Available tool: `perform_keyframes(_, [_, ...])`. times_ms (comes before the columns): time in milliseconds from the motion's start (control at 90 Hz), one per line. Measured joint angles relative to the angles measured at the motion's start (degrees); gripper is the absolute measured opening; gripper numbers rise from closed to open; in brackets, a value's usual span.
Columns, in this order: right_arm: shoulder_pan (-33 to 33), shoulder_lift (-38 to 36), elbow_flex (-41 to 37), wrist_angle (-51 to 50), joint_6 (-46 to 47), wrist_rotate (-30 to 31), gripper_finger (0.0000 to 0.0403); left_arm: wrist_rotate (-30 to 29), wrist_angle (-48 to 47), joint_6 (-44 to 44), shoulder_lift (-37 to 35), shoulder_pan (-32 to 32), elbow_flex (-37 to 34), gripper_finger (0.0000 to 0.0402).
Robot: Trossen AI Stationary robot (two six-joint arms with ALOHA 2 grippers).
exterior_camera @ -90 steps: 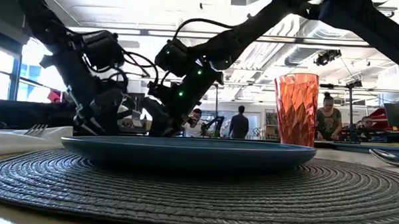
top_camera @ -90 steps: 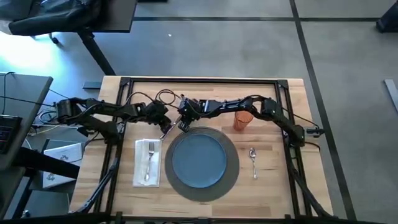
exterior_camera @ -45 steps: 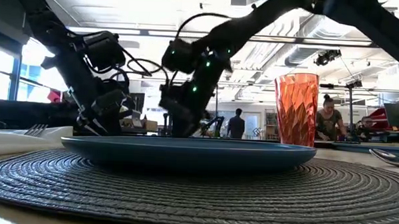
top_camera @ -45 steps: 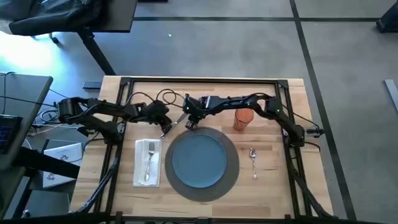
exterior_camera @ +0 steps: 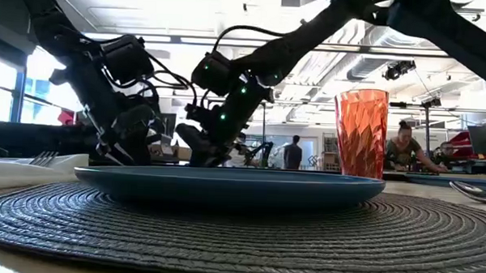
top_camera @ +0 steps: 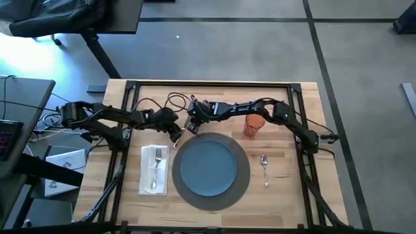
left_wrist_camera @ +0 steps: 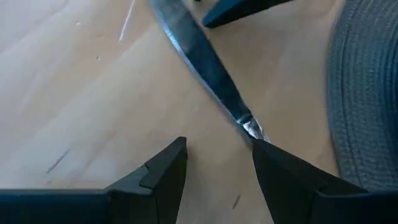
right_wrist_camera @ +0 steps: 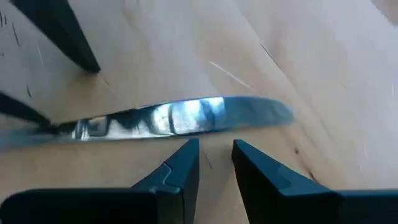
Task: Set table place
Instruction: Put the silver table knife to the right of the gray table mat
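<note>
Two grippers sit at the far-left edge of the placemat (top_camera: pixel 209 166), with a knife (left_wrist_camera: pixel 205 59) on the table (top_camera: pixel 289 188) between them. Left gripper (top_camera: pixel 175 134) has fingers spread, one fingertip (left_wrist_camera: pixel 264 152) touching the knife's middle. Right gripper (top_camera: pixel 190 127) has fingers apart with a narrow gap, just beside the blade, not gripping it. Blue plate (top_camera: pixel 208 167) is centred on the placemat. Napkin with fork (top_camera: pixel 155 168) to its left, spoon (top_camera: pixel 264 168) to its right, orange cup (top_camera: pixel 254 125) at far right.
</note>
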Motion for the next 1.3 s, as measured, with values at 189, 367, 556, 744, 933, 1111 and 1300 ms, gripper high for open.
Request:
perform_keyframes(189, [0.0, 0.2, 0.0, 2.0, -0.2, 1.2, 0.0083, 0.3, 1.0, -0.9, 0.1, -0.6, 0.0, 0.0170])
perform_keyframes(367, [-1.2, 0.2, 0.0, 6.5, -0.2, -1.5, 0.0083, 1.3, 2.8, -0.8, 0.0, -0.6, 0.1, 0.0170])
perform_keyframes(556, [-1.6, -2.3, 0.0, 2.3, -1.3, -3.1, 0.0083, 0.3, -3.8, 2.1, -3.0, -0.1, 3.0, 0.0170])
perform_keyframes(744, [-1.8, -3.4, 0.0, 3.5, -3.4, -4.0, 0.0083, -9.9, -14.9, 10.8, -9.6, 0.8, 5.9, 0.0170])
perform_keyframes(933, [-1.7, -1.5, 0.0, 5.8, -3.1, -5.0, 0.0083, -10.4, -13.0, 17.4, -11.0, 5.4, 1.9, 0.0170])
perform_keyframes(1111, [-0.9, 0.2, 0.1, 7.8, -2.8, -5.1, 0.0083, -3.5, -1.0, 15.4, -8.8, 9.7, -3.6, 0.0170])
perform_keyframes(1300, [-0.6, 2.1, 0.1, 9.0, -2.7, -4.8, 0.0083, 0.3, 7.6, 13.0, -5.6, 11.7, -5.5, 0.0170])
